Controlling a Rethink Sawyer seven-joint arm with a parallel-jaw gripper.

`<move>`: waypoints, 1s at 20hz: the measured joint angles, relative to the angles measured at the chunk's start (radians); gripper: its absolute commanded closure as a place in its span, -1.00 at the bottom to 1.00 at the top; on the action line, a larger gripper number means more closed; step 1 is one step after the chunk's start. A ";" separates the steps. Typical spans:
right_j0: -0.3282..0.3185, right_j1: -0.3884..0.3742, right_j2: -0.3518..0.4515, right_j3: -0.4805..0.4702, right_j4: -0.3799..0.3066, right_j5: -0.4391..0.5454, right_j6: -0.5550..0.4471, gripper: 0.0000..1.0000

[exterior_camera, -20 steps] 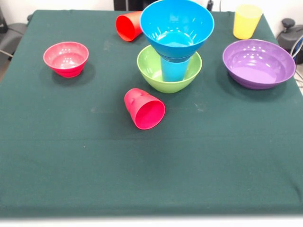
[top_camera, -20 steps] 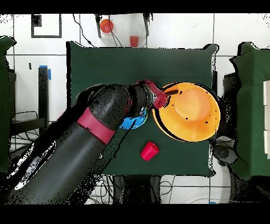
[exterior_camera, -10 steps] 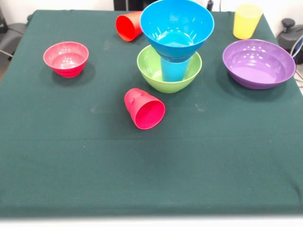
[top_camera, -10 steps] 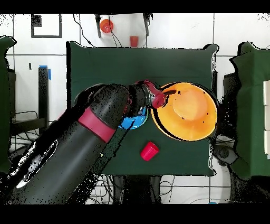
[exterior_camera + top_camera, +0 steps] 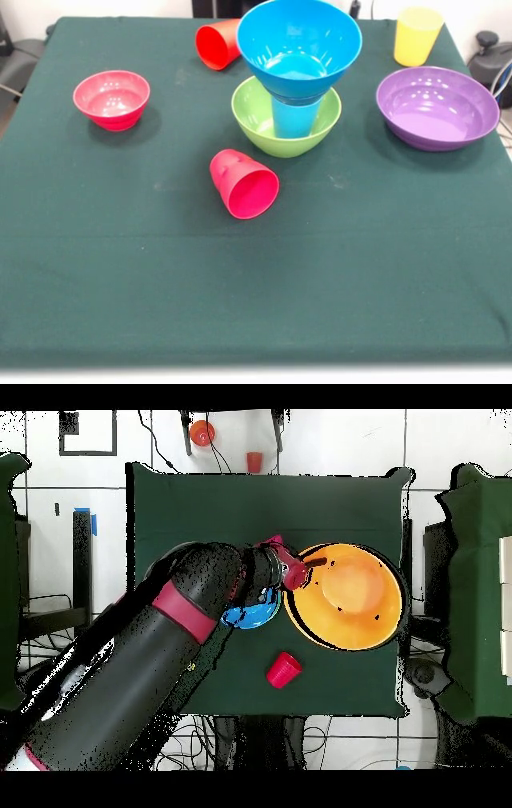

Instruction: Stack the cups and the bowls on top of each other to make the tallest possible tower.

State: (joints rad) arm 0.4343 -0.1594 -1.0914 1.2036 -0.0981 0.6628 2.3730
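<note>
The tower (image 5: pixel 292 80) stands on the far middle part of the table (image 5: pixel 256 280): a green bowl (image 5: pixel 256 120) at the bottom, a light blue cup (image 5: pixel 294 117) upright inside it, and a blue bowl (image 5: pixel 299 44) sitting on the cup's rim. The wide bowl on a narrow cup looks tall but not very steady, I think.

In the overhead view the gripper (image 5: pixel 298 570) holds the big orange-yellow bowl (image 5: pixel 345 596) by its rim, high above the table and just beside the tower, probably to carry it onto the stack. The fingers are closed on that rim.

Around the tower wait a red cup (image 5: pixel 244 184) lying on its side, another red cup (image 5: pixel 218 43) behind, a yellow cup (image 5: pixel 417 36), a purple bowl (image 5: pixel 437 107) and a small red bowl (image 5: pixel 111 98).
</note>
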 measured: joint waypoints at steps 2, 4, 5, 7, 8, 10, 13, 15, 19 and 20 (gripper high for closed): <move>0.001 0.007 0.001 0.000 0.000 0.000 0.000 1.00; 0.002 0.022 0.001 0.000 0.000 0.000 0.000 1.00; 0.003 0.029 0.001 0.000 0.000 0.000 0.000 1.00; 0.005 0.043 0.001 0.000 0.000 0.000 0.000 1.00; 0.006 0.046 0.001 0.000 0.000 0.000 0.000 1.00; 0.008 0.064 0.001 0.000 0.000 0.000 0.000 1.00; 0.010 0.083 0.001 -0.001 0.000 0.000 0.000 1.00; 0.012 0.099 0.001 0.000 0.000 0.000 0.000 1.00; 0.015 0.124 0.001 0.001 0.001 0.000 0.000 1.00; 0.016 0.129 0.001 0.001 0.001 0.000 0.000 1.00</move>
State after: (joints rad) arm 0.4503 -0.0301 -1.0903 1.2047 -0.0974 0.6624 2.3730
